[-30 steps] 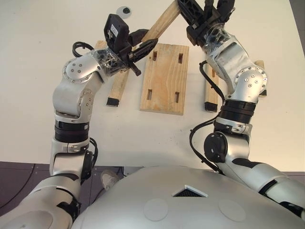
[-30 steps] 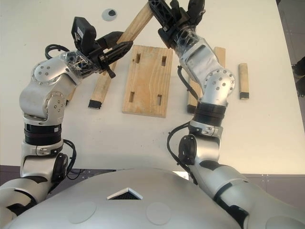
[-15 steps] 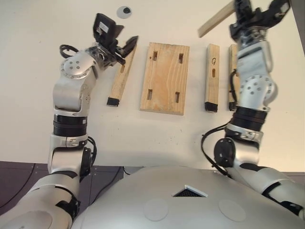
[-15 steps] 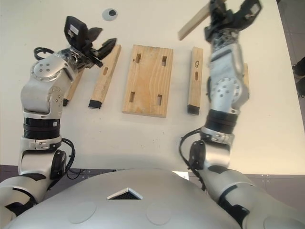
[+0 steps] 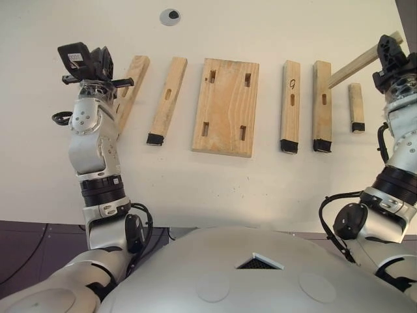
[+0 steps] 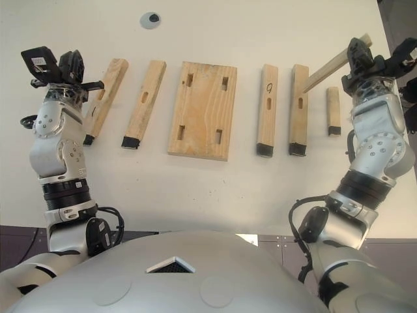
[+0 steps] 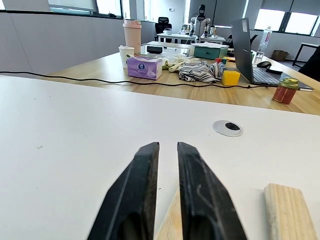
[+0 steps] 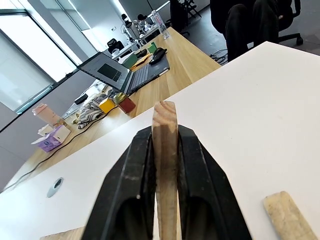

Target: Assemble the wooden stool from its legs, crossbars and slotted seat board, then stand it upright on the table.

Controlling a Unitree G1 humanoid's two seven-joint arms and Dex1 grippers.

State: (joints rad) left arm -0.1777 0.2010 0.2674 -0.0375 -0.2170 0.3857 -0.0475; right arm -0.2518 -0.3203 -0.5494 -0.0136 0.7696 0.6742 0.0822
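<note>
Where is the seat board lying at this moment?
In the head views the seat board lies flat at the middle of the table, between a slotted leg on its left and a marked leg on its right.

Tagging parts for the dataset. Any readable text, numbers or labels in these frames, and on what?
"9": handwritten on the leg just right of the seat board.
White sticker on the left wrist camera: too small to read.
Purple tissue box on the far desk: print blurred.
No marking seen on the crossbar held in the right gripper.
</note>
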